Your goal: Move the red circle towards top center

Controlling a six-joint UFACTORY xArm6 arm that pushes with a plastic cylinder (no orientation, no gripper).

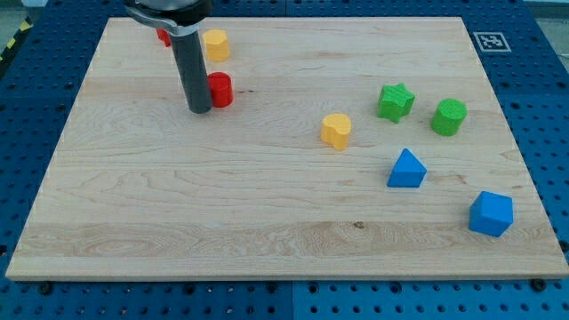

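Observation:
The red circle (220, 90) stands on the wooden board (178, 196) at the upper left. My tip (199, 110) rests on the board, touching or nearly touching the red circle's left side. A yellow block (215, 44) stands above the red circle near the view's top. Another red block (164, 36) is mostly hidden behind my rod at the top left.
A yellow block (336, 130) sits near the middle. A green star (396, 101) and a green round block (449, 116) are at the right. A blue triangle (406, 169) and a blue block (491, 213) lie lower right. A marker tag (488, 41) is at top right.

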